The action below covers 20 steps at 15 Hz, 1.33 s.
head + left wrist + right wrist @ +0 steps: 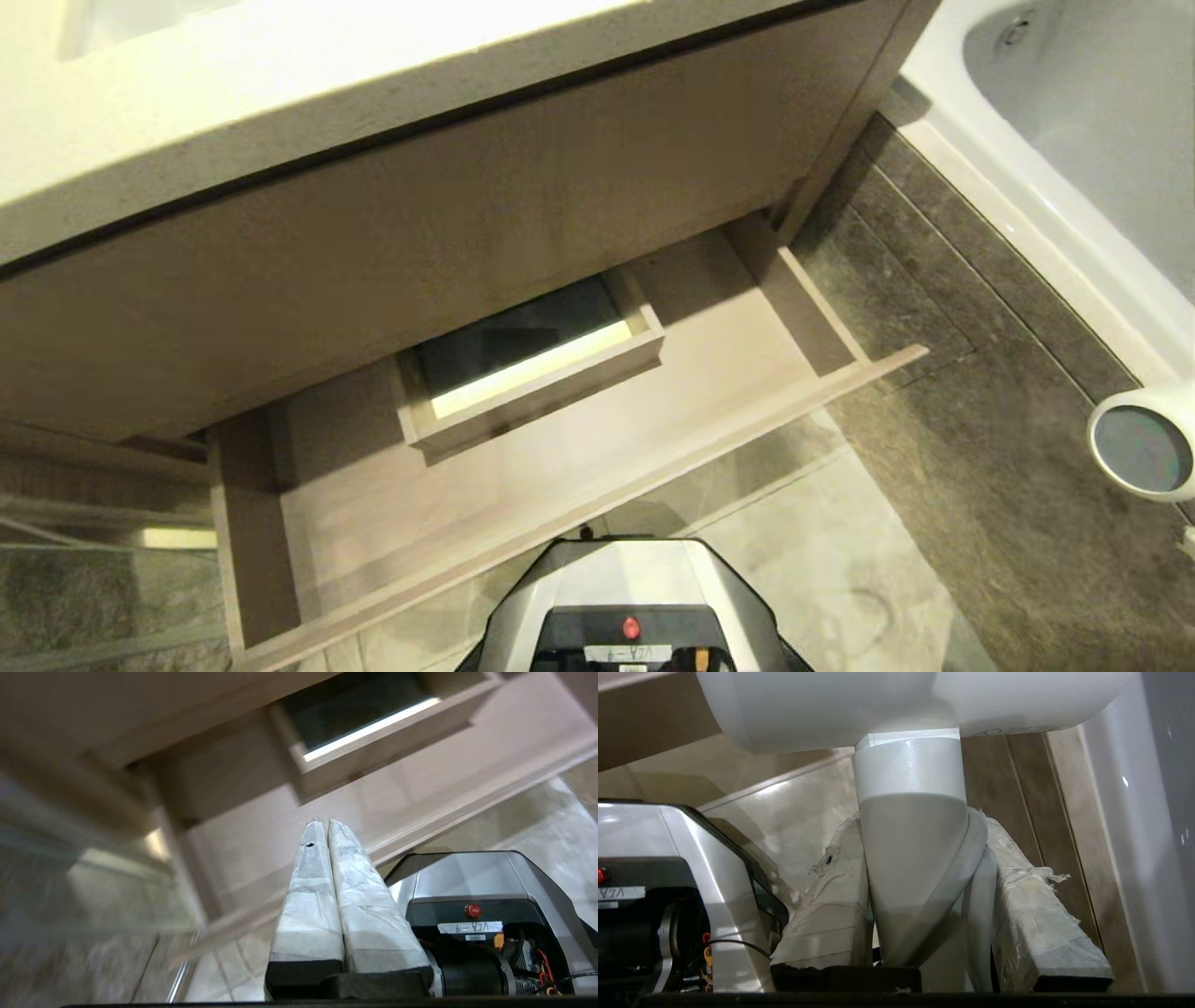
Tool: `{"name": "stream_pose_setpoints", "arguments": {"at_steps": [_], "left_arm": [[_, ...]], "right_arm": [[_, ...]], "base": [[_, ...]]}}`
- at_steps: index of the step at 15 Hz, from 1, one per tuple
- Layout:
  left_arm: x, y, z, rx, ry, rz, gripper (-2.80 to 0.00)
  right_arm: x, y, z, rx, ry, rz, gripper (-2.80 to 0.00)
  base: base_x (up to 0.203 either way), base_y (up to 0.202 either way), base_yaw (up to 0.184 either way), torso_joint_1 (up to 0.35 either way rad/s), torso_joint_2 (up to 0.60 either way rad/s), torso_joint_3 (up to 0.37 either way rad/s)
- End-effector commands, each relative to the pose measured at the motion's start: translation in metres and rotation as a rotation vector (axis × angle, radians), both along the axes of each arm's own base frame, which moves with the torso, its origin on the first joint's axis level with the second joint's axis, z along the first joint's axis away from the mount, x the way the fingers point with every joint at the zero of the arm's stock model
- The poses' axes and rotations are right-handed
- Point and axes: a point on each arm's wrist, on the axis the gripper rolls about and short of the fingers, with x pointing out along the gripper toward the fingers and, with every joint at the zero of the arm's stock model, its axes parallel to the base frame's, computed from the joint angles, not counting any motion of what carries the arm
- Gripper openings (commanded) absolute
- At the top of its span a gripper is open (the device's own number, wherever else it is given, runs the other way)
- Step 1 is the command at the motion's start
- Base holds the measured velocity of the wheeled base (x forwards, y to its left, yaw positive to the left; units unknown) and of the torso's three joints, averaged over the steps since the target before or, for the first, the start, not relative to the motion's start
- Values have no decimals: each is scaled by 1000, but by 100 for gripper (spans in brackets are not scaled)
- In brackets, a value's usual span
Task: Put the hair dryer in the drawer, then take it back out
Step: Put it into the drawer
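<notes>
- In the head view, we look down on the wide, shallow light-brown wood-grain drawer [523, 485], pulled out from under a tall wood-grain cabinet front [392, 243] topped by a pale countertop [308, 84].
- Inside the drawer sits a boxed rectangular cut-out [532, 359] with a dark interior; the drawer floor around it is bare.
- At the right edge of this view we see the grey circular end and white round barrel of the white plastic hair dryer [1141, 446], over the dark stone floor tiles [971, 439], outside the drawer and well apart from it.
- A white bathtub [1074, 121] fills the upper right corner, and our grey robot base [635, 588] shows at the bottom, just in front of the drawer's front panel.
- In the left wrist view, our left gripper [324, 822] has its two tape-wrapped fingers [308, 896] pressed together with nothing between them; it points toward the open drawer [420, 798], beside the robot base [472, 886].
- In the right wrist view, our right gripper [924, 830] clamps the hair dryer's [910, 826] white handle between two frayed, tape-wrapped fingers [831, 896], with the white cord [978, 858] caught alongside the handle.
- The barrel spans the top of this view, above the floor tiles [1004, 788] beside the bathtub wall [1134, 835].
</notes>
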Motion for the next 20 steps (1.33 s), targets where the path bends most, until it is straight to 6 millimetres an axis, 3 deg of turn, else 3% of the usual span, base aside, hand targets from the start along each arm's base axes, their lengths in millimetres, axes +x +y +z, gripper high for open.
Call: {"name": "stream_pose_setpoints", "arguments": {"at_steps": [1,5,16,20], "left_arm": [[0,0,-1,0,3,0,-280],[0,0,0,0,1,1,-280],[0,0,0,0,1,1,-280],[0,0,0,0,2,0,-280]], "right_arm": [[0,0,0,-10,6,1,-280],[0,0,-1,-14,6,-4,-280],[-1,0,1,4,-25,-10,-280],[-1,0,1,4,-19,-10,-280]], "base": [[-1,10,-175,3,2,-1],[0,6,-124,3,2,3],[0,0,0,0,0,0],[2,-6,144,3,3,3]]}}
